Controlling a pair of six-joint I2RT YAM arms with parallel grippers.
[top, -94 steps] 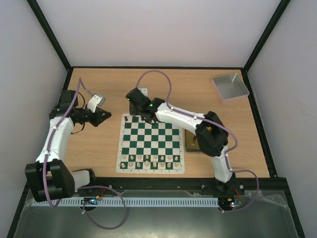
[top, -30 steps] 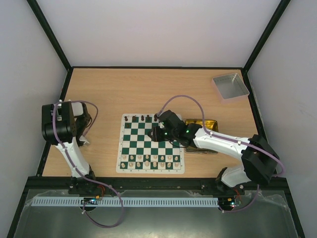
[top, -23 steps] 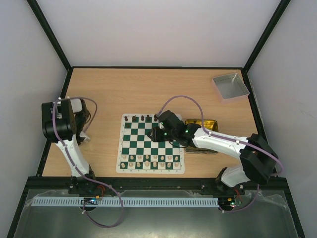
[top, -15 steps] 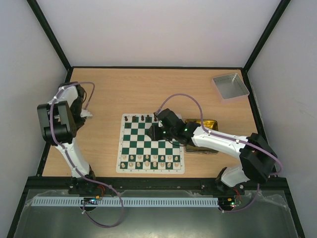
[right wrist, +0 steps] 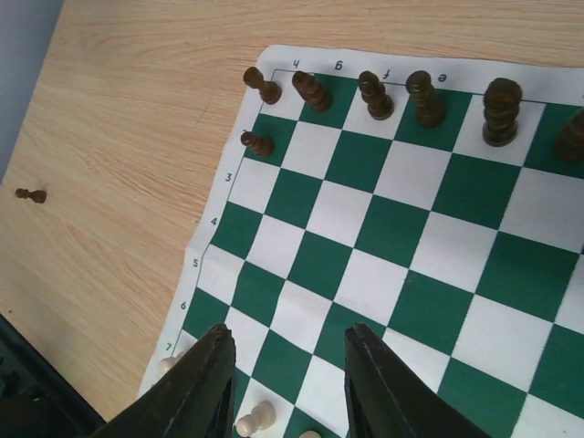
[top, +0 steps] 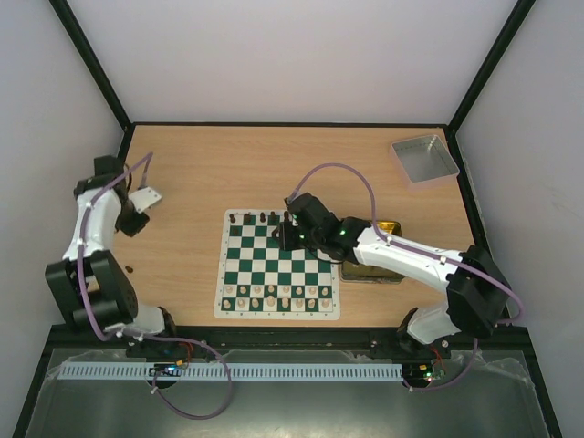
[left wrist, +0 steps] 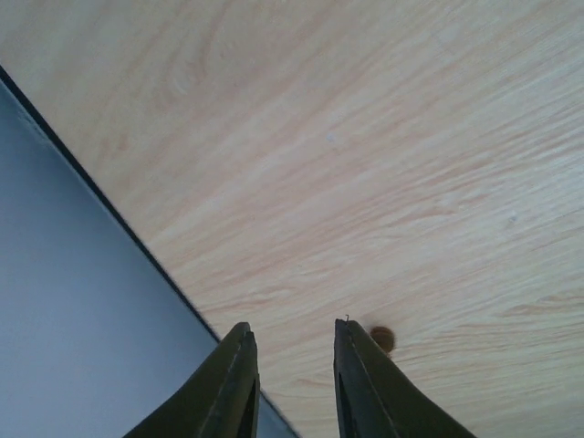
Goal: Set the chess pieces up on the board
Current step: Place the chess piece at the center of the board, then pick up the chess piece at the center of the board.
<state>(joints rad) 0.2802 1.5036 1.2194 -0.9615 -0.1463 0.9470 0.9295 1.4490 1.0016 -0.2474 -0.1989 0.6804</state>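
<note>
The green-and-white board (top: pixel 265 260) lies mid-table. Several dark chess pieces (top: pixel 251 219) stand along its far row, with one pawn in front of the corner. In the right wrist view they line the top of the board (right wrist: pixel 401 228), among them a tall one (right wrist: pixel 501 111) and the pawn (right wrist: pixel 256 142). My right gripper (top: pixel 288 235) hovers open and empty over the far middle squares (right wrist: pixel 287 336). One stray dark piece (top: pixel 130 269) lies on the wood at the left (right wrist: pixel 30 194). My left gripper (top: pixel 133 222) is open and empty above bare wood (left wrist: pixel 292 330), with a small brown round thing (left wrist: pixel 382 338) beside its right finger.
Pale pieces (top: pixel 278 294) fill the board's near rows. A gold tin (top: pixel 388 226) sits right of the board, partly under the right arm. A grey tray (top: pixel 424 157) stands at the far right. The left wall edge (left wrist: pixel 82 182) runs close to the left gripper.
The left arm has swung out and its gripper now points down at the table near the left wall. The right gripper has edged away from the board's far row, still open.
</note>
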